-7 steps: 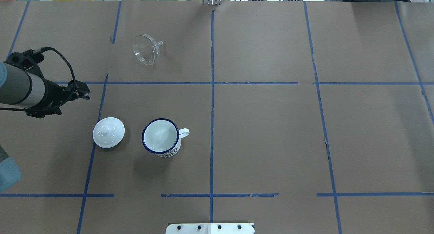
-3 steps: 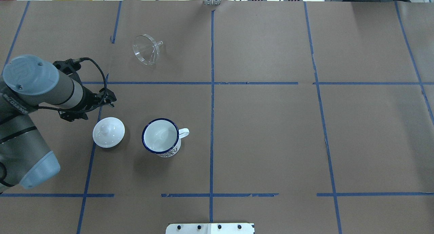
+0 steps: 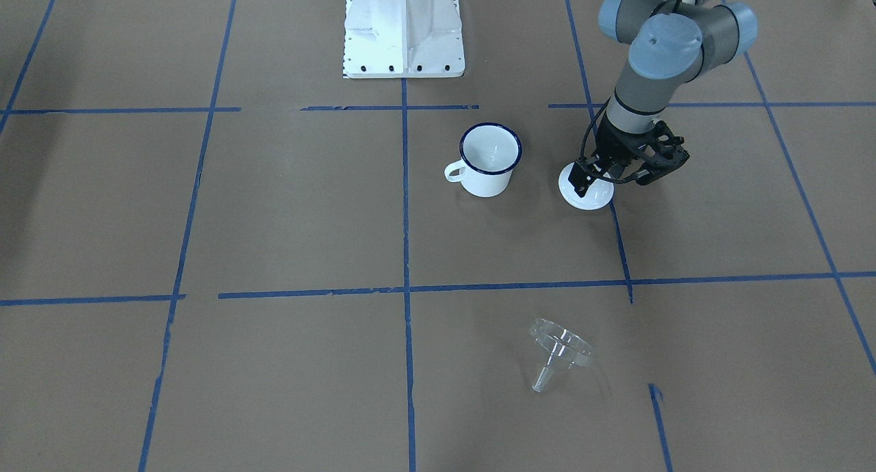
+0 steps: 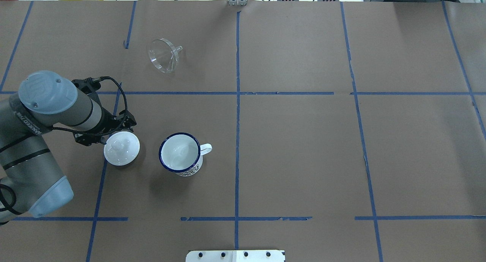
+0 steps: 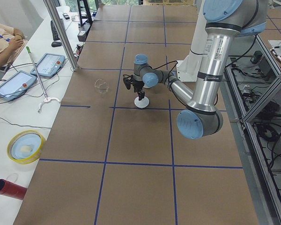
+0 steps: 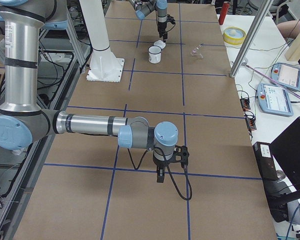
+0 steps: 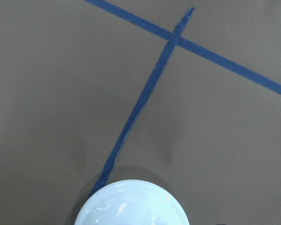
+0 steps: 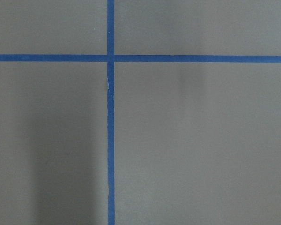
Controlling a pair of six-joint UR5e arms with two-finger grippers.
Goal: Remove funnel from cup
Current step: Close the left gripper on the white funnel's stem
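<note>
While lying on its side toward the far edge of the worktop (image 4: 303,159), left half, well apart from the cup (image 4: 180,153): funnel (image 4: 164,56), clear and glassy, wide round cone, short narrow spout. Long axis slanting toward the far edge and the right end, spout leading, mouth turned back toward the left end.

Cup upright nearer the robot's edge, just left of the centre tape line. White glossy enamel, dark blue rim, small loop handle pointing toward the right end. Dark blue print low on its wall, not legible.

Near it, toward the left end, a white lid (image 4: 121,148): round, domed, glossy, knob on top, flat on the paper.

Left gripper (image 3: 583,182), black, close over the lid's far-left part; touching or not, hard to say. Fingers spread. Lettering along the grey left arm, too small to read.

Right gripper (image 6: 160,176) pointing down toward the right end, over a crossing of blue tape (image 4: 237,121); fingers likewise spread.

Worktop covering: matte brown paper, ruled into squares by the tape.
</note>
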